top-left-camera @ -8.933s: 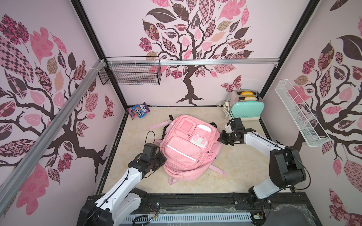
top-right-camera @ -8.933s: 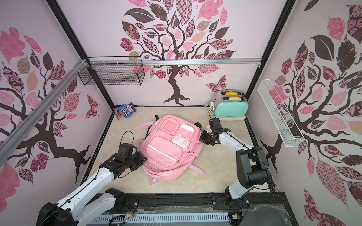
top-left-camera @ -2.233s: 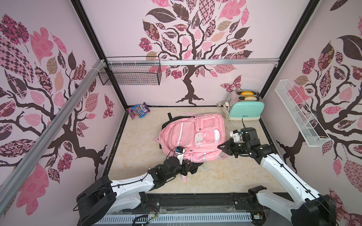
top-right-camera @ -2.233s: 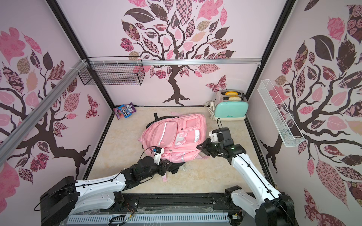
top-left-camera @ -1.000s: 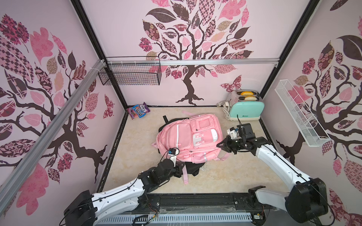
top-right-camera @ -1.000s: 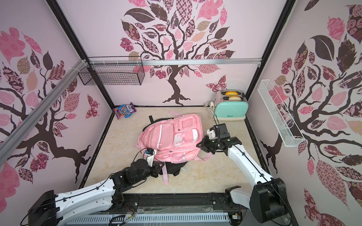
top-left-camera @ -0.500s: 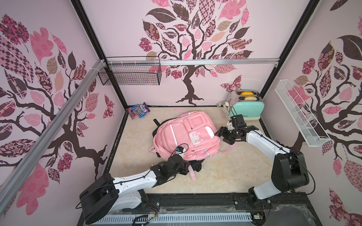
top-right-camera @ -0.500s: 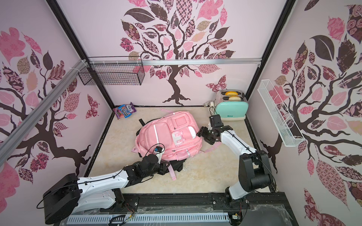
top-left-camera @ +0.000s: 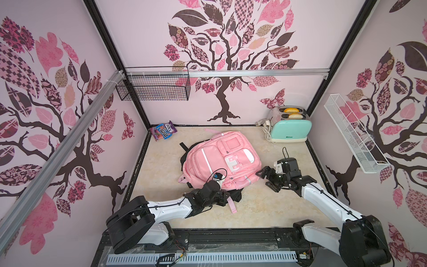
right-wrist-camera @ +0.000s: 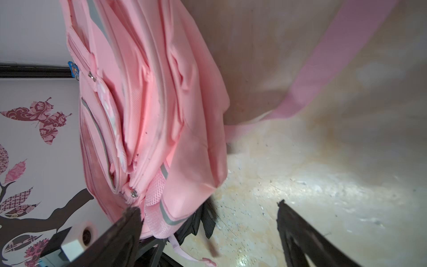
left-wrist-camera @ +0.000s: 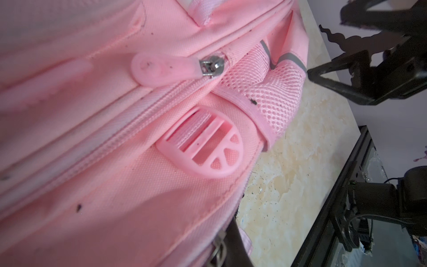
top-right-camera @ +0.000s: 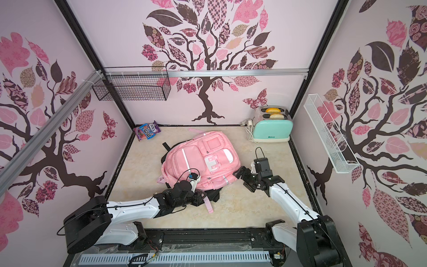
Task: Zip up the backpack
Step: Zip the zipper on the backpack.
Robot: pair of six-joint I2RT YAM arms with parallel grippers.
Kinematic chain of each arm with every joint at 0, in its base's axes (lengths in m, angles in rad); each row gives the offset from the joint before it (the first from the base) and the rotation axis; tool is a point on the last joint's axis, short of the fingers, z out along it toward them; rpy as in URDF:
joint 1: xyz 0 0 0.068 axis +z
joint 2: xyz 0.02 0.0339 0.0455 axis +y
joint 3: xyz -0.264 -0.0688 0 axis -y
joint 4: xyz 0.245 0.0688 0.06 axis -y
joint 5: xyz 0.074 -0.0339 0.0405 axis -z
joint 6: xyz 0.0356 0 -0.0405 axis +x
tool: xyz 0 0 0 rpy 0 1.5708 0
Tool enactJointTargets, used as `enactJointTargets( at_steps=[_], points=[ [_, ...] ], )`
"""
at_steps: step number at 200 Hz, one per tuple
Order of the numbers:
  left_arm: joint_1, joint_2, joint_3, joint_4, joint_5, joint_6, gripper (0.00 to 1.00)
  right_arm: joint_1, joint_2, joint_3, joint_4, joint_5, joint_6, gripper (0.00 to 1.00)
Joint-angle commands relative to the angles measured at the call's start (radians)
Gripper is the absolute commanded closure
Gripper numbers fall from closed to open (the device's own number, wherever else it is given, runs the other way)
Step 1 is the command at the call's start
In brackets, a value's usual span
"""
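Note:
The pink backpack [top-left-camera: 209, 159] [top-right-camera: 187, 161] lies front up in the middle of the table. My left gripper [top-left-camera: 223, 196] [top-right-camera: 196, 195] is at its near edge, shut on the black strap fabric there; its jaws are hidden in the left wrist view. That view shows a pink zipper pull [left-wrist-camera: 161, 69] at the end of a closed zip, beside a mesh side pocket [left-wrist-camera: 272, 92]. My right gripper [top-left-camera: 265, 179] [top-right-camera: 245, 180] [right-wrist-camera: 208, 208] stands open just right of the backpack's near corner, holding nothing. One of its fingers [right-wrist-camera: 129, 222] is close to a zipper slider [right-wrist-camera: 133, 194].
A mint toaster [top-left-camera: 290, 130] with its white cord stands at the back right. A candy bag [top-left-camera: 163, 130] lies in the back left corner. A black wire basket [top-left-camera: 153, 90] hangs on the back wall and a white wire shelf [top-left-camera: 353, 134] on the right wall.
My right gripper has opened and drawn back from the backpack toward the front. The backpack has turned on the table, and my left gripper has moved from its left edge to hold its near edge.

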Motion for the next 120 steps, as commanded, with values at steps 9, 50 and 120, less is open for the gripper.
enactJointTargets(
  at_steps=[9,50,120],
  points=[
    [-0.014,0.022,0.033,0.068,0.037,-0.006,1.00,0.022,-0.035,-0.030,0.095,-0.007,0.070,0.08],
    [-0.054,0.029,0.048,0.053,0.011,-0.001,1.00,0.068,0.022,-0.041,0.195,-0.013,0.084,0.08],
    [-0.066,0.031,0.033,0.060,-0.006,-0.007,1.00,0.144,0.130,-0.013,0.287,0.015,0.092,0.13]
  ],
)
